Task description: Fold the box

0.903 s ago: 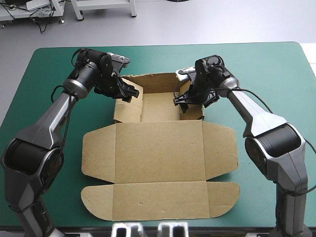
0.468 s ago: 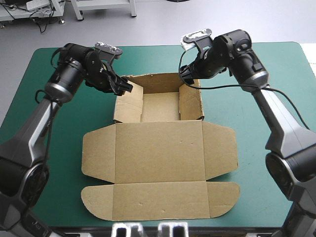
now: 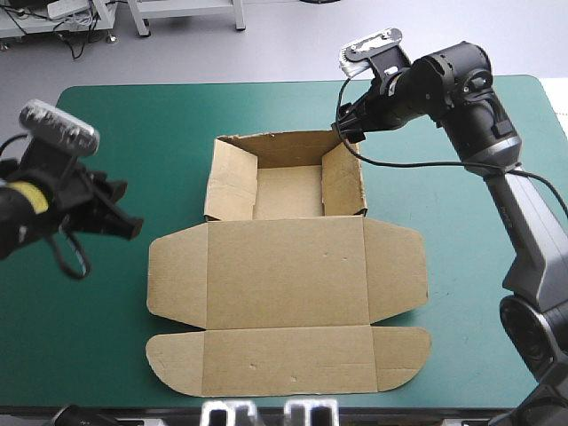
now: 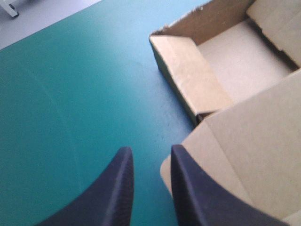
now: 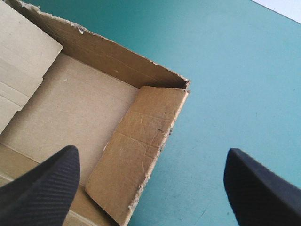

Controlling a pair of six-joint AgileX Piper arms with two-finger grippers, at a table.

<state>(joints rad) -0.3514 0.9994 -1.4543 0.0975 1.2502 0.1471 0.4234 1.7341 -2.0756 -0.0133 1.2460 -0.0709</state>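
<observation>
The box (image 3: 288, 191) has its walls up but its lid (image 3: 284, 275) lies flat, while my left gripper (image 4: 150, 149) hangs narrow and empty and my right gripper (image 5: 151, 151) wide.

One brown box (image 3: 284, 293), one left pincer (image 4: 148, 153), one right pincer (image 5: 150, 153), one teal-green table (image 3: 133, 115)

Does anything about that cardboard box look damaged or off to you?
Slightly: the box's far wall has a ragged, torn-looking top edge, and one side wall is creased and frayed. Nothing else stands out.
</observation>
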